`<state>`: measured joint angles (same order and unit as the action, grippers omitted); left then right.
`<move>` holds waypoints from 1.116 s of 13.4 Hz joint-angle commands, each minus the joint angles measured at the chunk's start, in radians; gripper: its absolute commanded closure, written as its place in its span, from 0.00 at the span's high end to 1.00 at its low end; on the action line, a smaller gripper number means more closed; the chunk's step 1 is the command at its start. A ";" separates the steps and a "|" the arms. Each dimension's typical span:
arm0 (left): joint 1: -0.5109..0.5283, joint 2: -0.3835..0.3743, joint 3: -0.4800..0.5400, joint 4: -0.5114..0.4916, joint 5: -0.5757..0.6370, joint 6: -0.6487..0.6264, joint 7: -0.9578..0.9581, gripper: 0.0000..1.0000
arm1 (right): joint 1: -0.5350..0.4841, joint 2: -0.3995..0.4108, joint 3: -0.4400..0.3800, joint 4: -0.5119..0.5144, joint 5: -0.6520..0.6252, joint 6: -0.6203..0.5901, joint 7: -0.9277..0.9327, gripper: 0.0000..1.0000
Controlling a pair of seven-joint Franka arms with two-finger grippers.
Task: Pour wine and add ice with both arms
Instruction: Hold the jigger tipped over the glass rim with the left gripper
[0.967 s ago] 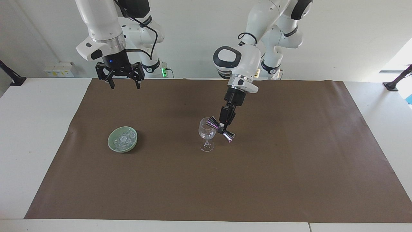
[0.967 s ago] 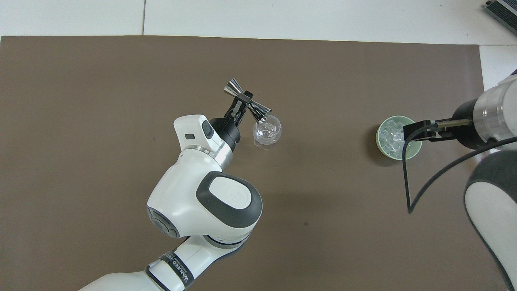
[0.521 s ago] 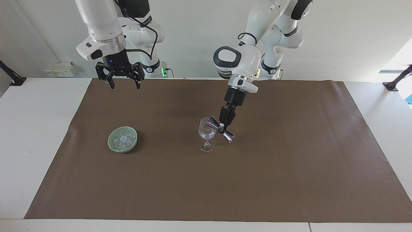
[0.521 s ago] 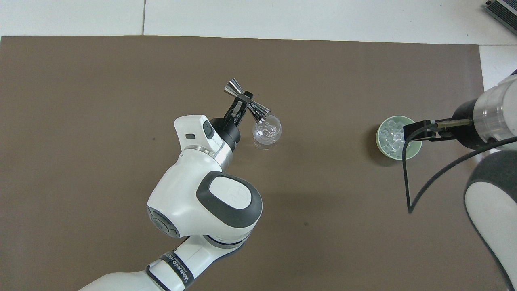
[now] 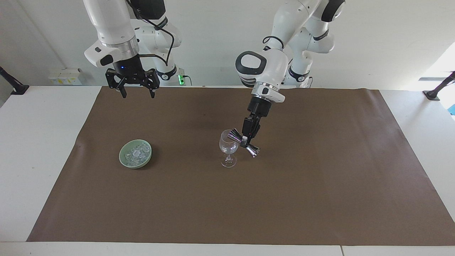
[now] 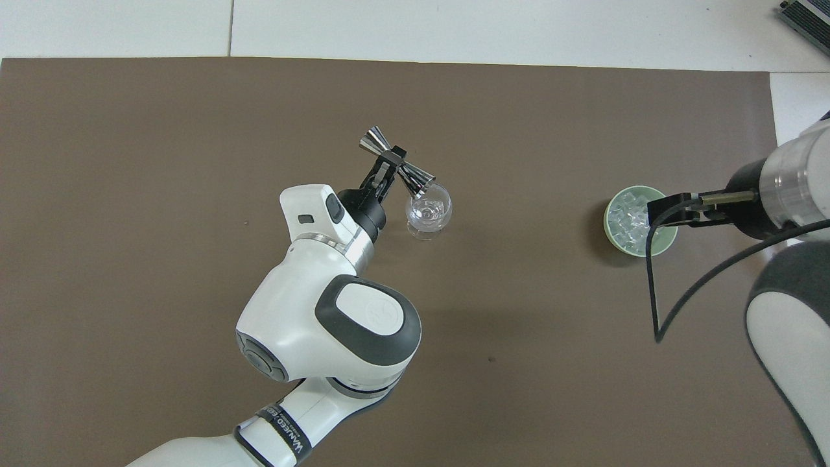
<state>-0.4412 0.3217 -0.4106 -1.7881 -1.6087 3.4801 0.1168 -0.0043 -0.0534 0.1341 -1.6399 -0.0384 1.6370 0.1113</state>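
Note:
A clear wine glass point(image 5: 228, 149) point(image 6: 428, 211) stands upright near the middle of the brown mat. My left gripper point(image 5: 246, 139) point(image 6: 391, 162) is shut on the waist of a silver double-cone jigger point(image 5: 253, 151) point(image 6: 373, 139). The jigger is tilted, its lower mouth at the glass's rim. No wine shows. Ice point(image 5: 137, 152) point(image 6: 628, 217) lies as clear chunks in a pale green bowl point(image 5: 121, 157) point(image 6: 609, 228) toward the right arm's end of the table. My right gripper point(image 5: 137, 93) point(image 6: 661, 211) hangs open and empty, high over the ice bowl.
The brown mat point(image 5: 320, 185) point(image 6: 162, 162) covers most of the white table point(image 5: 35, 149). A black cable point(image 6: 652, 292) loops from the right wrist. Small clamps stand at the table's two ends point(image 5: 435, 93).

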 commanded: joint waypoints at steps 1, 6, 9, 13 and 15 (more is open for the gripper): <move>-0.025 0.000 0.013 -0.004 0.018 0.024 -0.003 0.00 | -0.014 -0.020 0.007 -0.020 0.002 -0.006 -0.025 1.00; -0.021 -0.001 0.010 -0.002 -0.002 0.022 -0.014 0.00 | -0.014 -0.020 0.007 -0.020 0.002 -0.006 -0.025 1.00; -0.019 -0.009 0.009 -0.002 -0.068 0.020 -0.037 0.00 | -0.014 -0.020 0.007 -0.020 0.002 -0.006 -0.025 1.00; -0.001 -0.035 0.004 -0.002 -0.135 0.008 -0.116 0.00 | -0.013 -0.020 0.007 -0.020 0.002 -0.006 -0.025 1.00; 0.019 -0.042 0.003 -0.004 -0.148 -0.012 -0.176 0.00 | -0.014 -0.020 0.007 -0.018 0.002 -0.006 -0.025 1.00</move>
<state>-0.4366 0.3055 -0.4112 -1.7856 -1.7297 3.4812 -0.0090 -0.0043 -0.0534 0.1341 -1.6399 -0.0384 1.6370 0.1113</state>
